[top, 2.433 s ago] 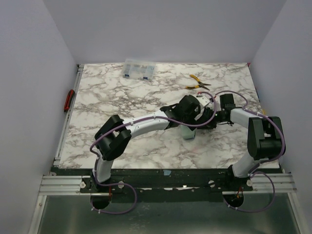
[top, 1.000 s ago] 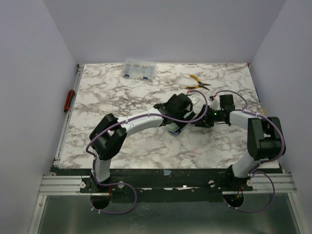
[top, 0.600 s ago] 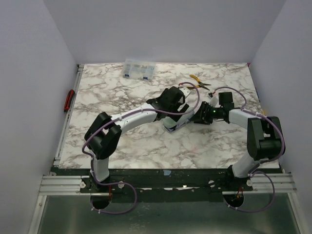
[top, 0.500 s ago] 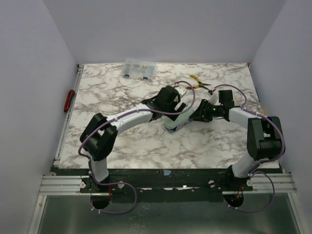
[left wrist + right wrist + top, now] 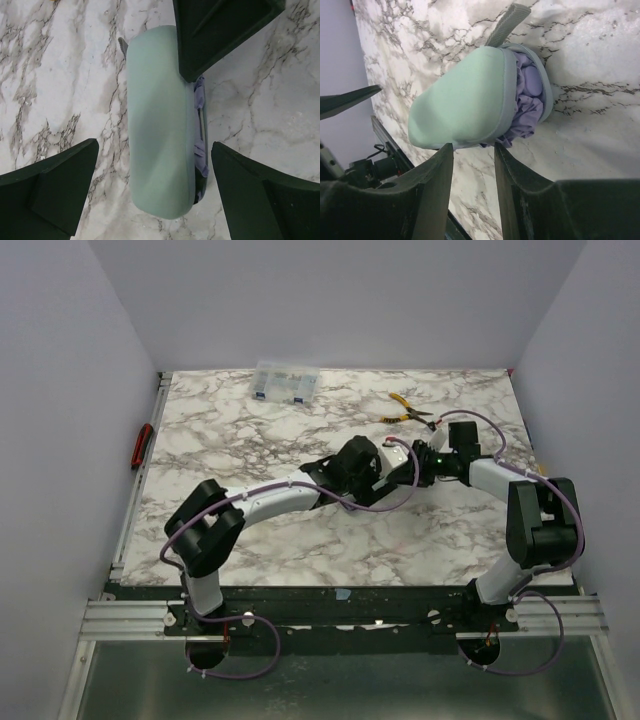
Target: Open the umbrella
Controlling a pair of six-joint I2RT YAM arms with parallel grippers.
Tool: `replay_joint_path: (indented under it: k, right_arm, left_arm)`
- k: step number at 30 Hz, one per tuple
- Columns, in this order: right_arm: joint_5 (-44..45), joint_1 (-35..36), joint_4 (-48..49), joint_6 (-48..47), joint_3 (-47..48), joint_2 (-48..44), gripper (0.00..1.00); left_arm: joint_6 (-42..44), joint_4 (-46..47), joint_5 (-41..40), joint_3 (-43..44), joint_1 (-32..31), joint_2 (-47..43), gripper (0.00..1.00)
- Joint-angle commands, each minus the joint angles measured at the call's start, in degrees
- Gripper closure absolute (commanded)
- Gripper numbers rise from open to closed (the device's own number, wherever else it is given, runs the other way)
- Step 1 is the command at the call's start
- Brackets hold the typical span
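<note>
The umbrella (image 5: pixel 527 95) shows only as bunched lavender fabric in the mouth of a pale green sleeve (image 5: pixel 465 105), which lies flat on the marble table. A grey strap (image 5: pixel 507 22) sticks out at its rim. In the left wrist view the sleeve (image 5: pixel 157 120) lies lengthwise between the fingers of my left gripper (image 5: pixel 155 145). That gripper is wide open and touches neither side. My right gripper (image 5: pixel 472 147) has its jaws partly apart, with bare marble between them and its tips at the sleeve's edge by the fabric. In the left wrist view one of its fingers (image 5: pixel 220 35) crosses the sleeve's far corner.
A clear compartment box (image 5: pixel 287 381) stands at the back of the table. Yellow-handled pliers (image 5: pixel 405 408) lie at the back right. A red object (image 5: pixel 143 445) sits on the left rail. Both arms meet at the middle right of the table (image 5: pixel 250 430).
The left wrist swung to the left, then came back over the sleeve. The sleeve no longer shows in front of it in the top view. The right gripper shifted slightly back.
</note>
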Motion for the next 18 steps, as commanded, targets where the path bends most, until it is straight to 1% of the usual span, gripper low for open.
replay_joint_path:
  k: [1, 5, 7, 12, 18]
  right_arm:
    - [-3.2, 0.5, 2.5, 2.5, 1.3, -0.4, 0.59]
    - [-3.2, 0.5, 3.1, 3.2, 1.1, -0.5, 0.59]
    - [-2.9, 0.5, 3.0, 3.1, 1.1, -0.4, 0.59]
    - [-1.5, 0.5, 2.0, 1.8, 1.1, -0.2, 0.59]
    - [-2.3, 0.5, 1.1, 0.4, 1.7, -0.5, 0.59]
  left_arm:
    - [3.0, 0.7, -3.1, 3.6, 0.2, 6.0, 0.02]
    - [4.4, 0.6, -5.5, 5.2, 0.3, 8.3, 0.02]
    - [3.8, -1.6, -6.4, 7.0, 0.8, 9.1, 0.02]
    - [2.5, -1.9, -5.6, 7.0, 2.3, 7.1, 0.02]
    - [2.8, -2.1, -5.9, 7.4, 4.2, 5.6, 0.03]
